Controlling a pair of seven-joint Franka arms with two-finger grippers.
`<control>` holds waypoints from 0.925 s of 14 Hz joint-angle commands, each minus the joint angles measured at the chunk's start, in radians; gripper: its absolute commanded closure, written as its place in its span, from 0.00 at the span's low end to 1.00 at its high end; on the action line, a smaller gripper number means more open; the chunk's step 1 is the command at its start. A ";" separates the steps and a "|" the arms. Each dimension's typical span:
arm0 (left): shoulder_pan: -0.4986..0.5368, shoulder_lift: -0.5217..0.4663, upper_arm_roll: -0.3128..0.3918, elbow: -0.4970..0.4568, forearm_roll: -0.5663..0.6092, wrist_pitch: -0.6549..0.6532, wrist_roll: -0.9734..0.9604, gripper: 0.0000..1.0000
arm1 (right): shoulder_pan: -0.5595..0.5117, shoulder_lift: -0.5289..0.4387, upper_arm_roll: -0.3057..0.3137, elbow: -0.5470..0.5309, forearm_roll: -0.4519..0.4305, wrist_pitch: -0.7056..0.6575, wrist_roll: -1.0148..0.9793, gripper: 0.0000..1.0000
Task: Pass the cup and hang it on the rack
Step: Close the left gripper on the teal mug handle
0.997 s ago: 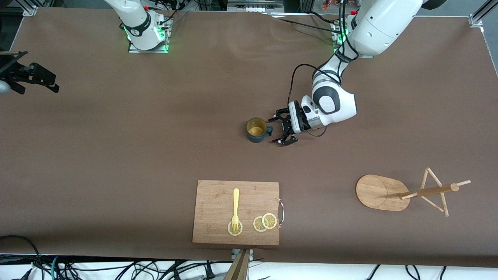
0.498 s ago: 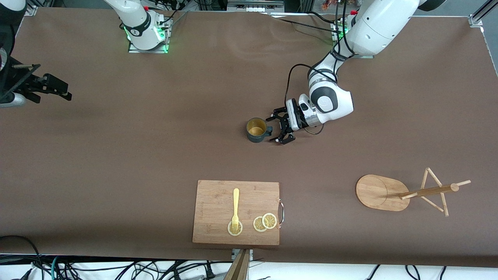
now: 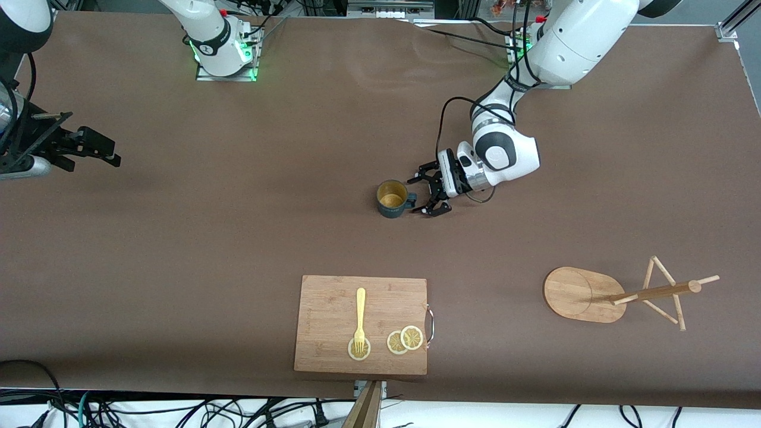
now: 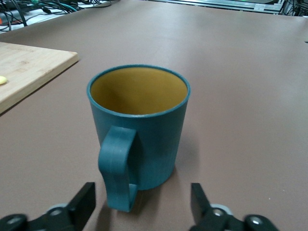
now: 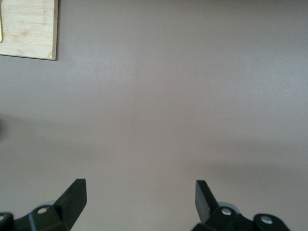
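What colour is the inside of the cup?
Mustard yellow inside the cup; the outside is dark teal. Left wrist view shows it best.

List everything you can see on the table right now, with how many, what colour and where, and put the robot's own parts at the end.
cup: one, dark teal with a yellow inside, upright at mid-table, handle toward the left gripper.
rack: one, light wood, toward the left arm's end of the table, nearer the front camera than the cup.
cutting board: one, light wood with a metal handle, near the front camera's table edge.
fork: one, yellow, on the cutting board, tines on a lemon slice.
lemon slices: three, yellow, on the cutting board.
left gripper: one, black, beside the cup, fingers apart on either side of its handle.
right gripper: one, black, open over bare table at the right arm's end.
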 commanded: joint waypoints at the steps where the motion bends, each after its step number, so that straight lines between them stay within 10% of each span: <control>1: 0.000 -0.006 -0.006 -0.007 -0.045 0.005 0.057 0.26 | 0.005 0.007 0.001 0.021 0.007 -0.002 0.009 0.00; 4: 0.000 -0.003 -0.006 -0.007 -0.045 0.005 0.058 0.32 | 0.005 0.007 0.001 0.021 0.004 -0.004 0.008 0.00; 9: 0.001 -0.001 -0.006 -0.004 -0.050 0.005 0.055 1.00 | 0.012 0.009 -0.001 0.041 0.005 -0.017 -0.004 0.00; 13: 0.029 -0.035 -0.005 -0.007 -0.042 0.002 -0.069 1.00 | 0.015 0.006 0.001 0.046 0.001 -0.017 -0.004 0.00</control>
